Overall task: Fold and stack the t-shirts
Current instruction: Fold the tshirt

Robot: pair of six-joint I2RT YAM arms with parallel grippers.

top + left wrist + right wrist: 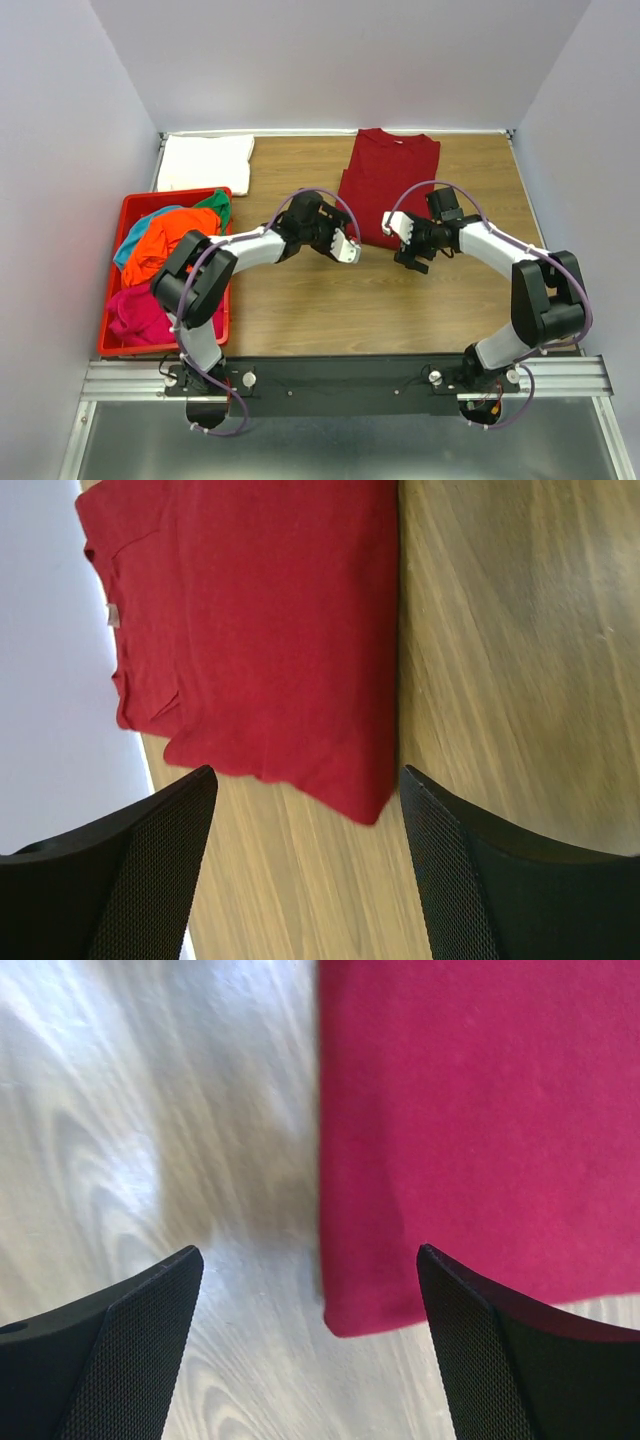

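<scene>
A red plastic bin [140, 203] sits at the left of the overhead view. It holds a loose heap of t-shirts: orange [160, 245] on top, magenta pink [135, 310] at the lower end, teal [125, 250] at the left edge and green [215, 203] at the upper right corner. Above the bin, a folded white t-shirt [205, 162] lies on the wooden table [300, 310].

The dark red t-shirt [387, 180] lies flat at the top centre, folded into a rough rectangle. My left gripper [345, 245] is just beside its lower left corner and my right gripper [400, 243] is at its lower right corner. Both are spread wide and hold nothing. In each wrist view, a lower corner of the shirt shows between the fingertips.

My arms bow outward from their bases at the bottom of the frame, wrists turned in toward each other.
</scene>
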